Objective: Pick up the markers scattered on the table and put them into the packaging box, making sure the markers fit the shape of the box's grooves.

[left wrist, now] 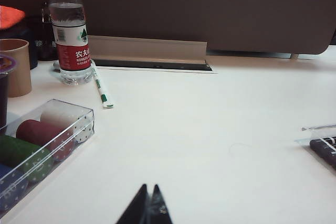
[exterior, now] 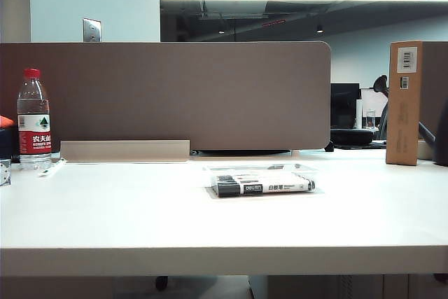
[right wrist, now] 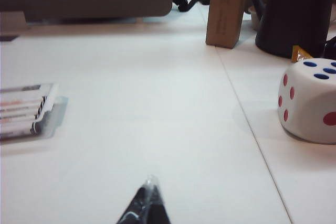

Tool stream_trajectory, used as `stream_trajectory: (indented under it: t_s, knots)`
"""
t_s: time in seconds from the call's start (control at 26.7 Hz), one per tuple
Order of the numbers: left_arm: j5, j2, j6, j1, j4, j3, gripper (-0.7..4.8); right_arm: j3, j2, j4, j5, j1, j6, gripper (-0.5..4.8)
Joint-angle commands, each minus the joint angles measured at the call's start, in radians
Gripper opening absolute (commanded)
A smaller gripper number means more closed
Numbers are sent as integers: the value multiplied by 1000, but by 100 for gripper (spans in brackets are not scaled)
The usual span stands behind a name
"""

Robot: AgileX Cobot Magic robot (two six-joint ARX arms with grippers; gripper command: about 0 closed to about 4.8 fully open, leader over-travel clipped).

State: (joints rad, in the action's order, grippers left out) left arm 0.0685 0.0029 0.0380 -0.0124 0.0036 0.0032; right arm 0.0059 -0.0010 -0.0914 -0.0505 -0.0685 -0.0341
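Fingers of the left gripper (left wrist: pixel 148 205) and right gripper (right wrist: pixel 148 203) are clenched on nothing, low over the near table (exterior: pixel 105 222). Markers (exterior: pixel 262 185) lie in the clear packaging box (exterior: pixel 308 170) mid-table, long axes left to right, caps left. They look light, stiff, smooth; grip mid-barrel.

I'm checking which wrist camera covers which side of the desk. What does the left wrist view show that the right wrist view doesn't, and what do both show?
Only the left wrist view: a water bottle, a green-and-white pen, a clear case of coloured cylinders and the left gripper, jaws shut.

Only the right wrist view: a big white die, a brown cardboard box and the right gripper, jaws shut.

Both: the white table, the grey partition and the packaging box holding the markers.
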Motion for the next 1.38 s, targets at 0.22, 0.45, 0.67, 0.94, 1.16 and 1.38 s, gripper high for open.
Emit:
stream_trajectory:
  t_s: [0.22, 0.45, 0.67, 0.94, 1.16, 1.38]
  knots:
    - [3, 0, -4, -1, 12, 5, -2, -5, -1, -1, 5, 2, 9, -3]
    - [3, 0, -4, -1, 12, 5, -2, -5, -1, -1, 9, 18, 9, -3]
    - [3, 0, -4, -1, 12, 5, -2, -5, -1, -1, 10, 34, 9, -3]
    - [3, 0, -4, -1, 12, 5, -2, -5, -1, -2, 68, 35, 26, -3]
    - [3, 0, -4, -1, 12, 5, -2, -5, -1, -3, 68, 35, 38, -3]
    - [3, 0, -4, -1, 12, 5, -2, -5, -1, -8, 23, 35, 34, -3]
